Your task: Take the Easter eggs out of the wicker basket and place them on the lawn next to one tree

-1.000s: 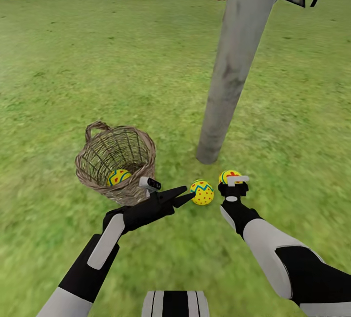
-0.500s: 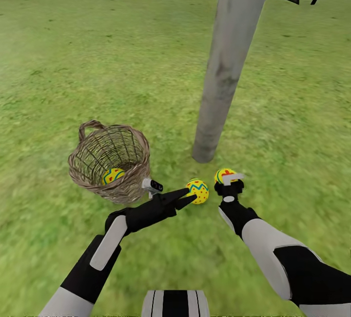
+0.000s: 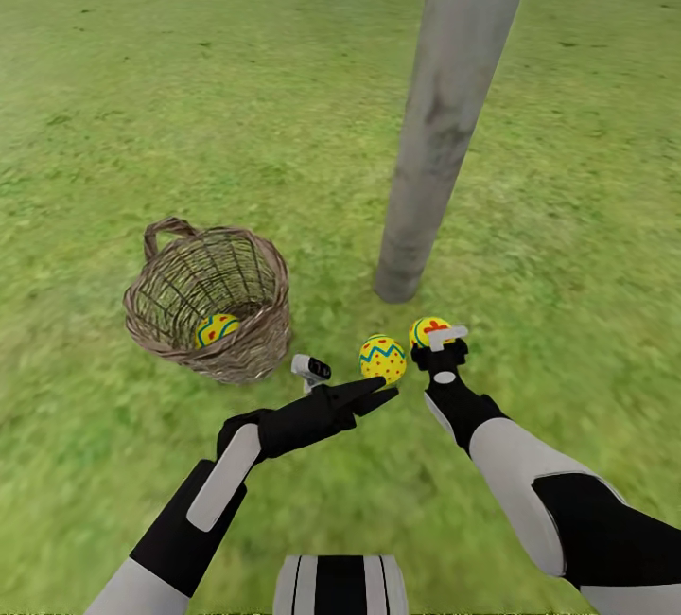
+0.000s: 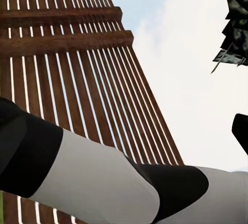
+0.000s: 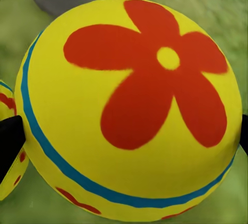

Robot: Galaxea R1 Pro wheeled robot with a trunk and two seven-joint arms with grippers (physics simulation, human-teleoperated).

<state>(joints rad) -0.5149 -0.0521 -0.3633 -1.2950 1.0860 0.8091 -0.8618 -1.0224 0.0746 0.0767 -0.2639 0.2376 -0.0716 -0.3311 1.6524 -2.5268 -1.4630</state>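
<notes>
Lawn point(image 3: 189, 76): mottled green. Basket point(image 3: 248, 350): brown woven twigs; the egg in it point(image 3: 216, 328) is yellow with a blue zigzag and red marks. Trunk point(image 3: 445, 114): pale grey-beige, darker smudges. Dotted egg point(image 3: 382, 359): yellow, blue zigzag, red dots. Flower egg point(image 5: 129, 110): yellow, red five-petal flower with a yellow centre, blue band, red marks below. My arms: white shells, black joints and claws. Fence point(image 4: 77, 79): brown slats.
</notes>
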